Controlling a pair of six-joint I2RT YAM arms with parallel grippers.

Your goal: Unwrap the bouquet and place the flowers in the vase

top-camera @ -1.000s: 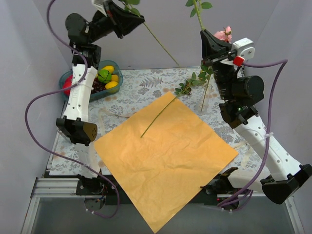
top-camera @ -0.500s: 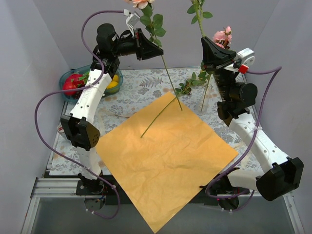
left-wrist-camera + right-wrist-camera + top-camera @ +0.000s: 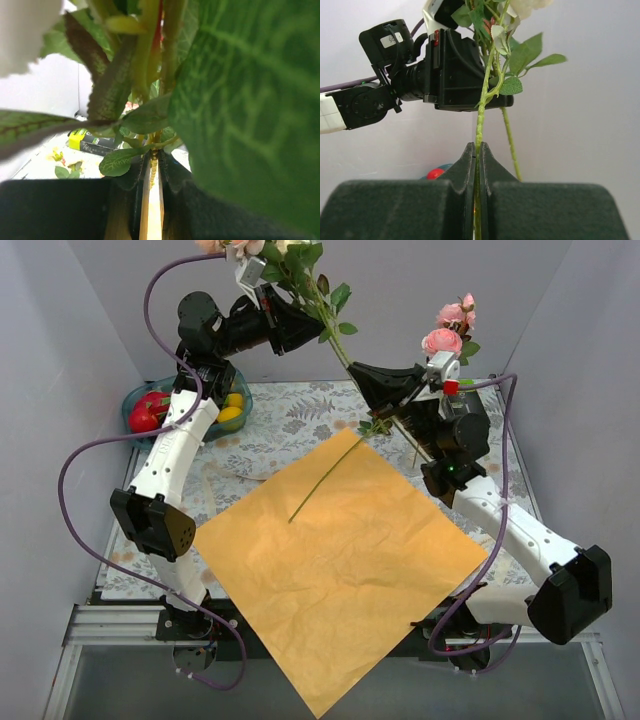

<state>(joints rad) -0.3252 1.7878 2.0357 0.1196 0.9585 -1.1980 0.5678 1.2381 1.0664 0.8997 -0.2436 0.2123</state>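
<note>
Overhead, the left tool (image 3: pixel 320 332) has swung its rose (image 3: pixel 300 262) across to the right tool (image 3: pixel 354 369), which has turned to meet it. A loose stem (image 3: pixel 322 480) lies on the flat orange wrapper (image 3: pixel 340 570) on the desk (image 3: pixel 300 420). The vase is hidden.

Left wrist: the tool is pinched narrow on the rose.

Right wrist: that tool is clamped on a green stem (image 3: pixel 480 120), so this is probably a handover before the vase.

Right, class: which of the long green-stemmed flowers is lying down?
The flower whose bare stem lies across the square orange paper sheet; the others are raised.
</note>
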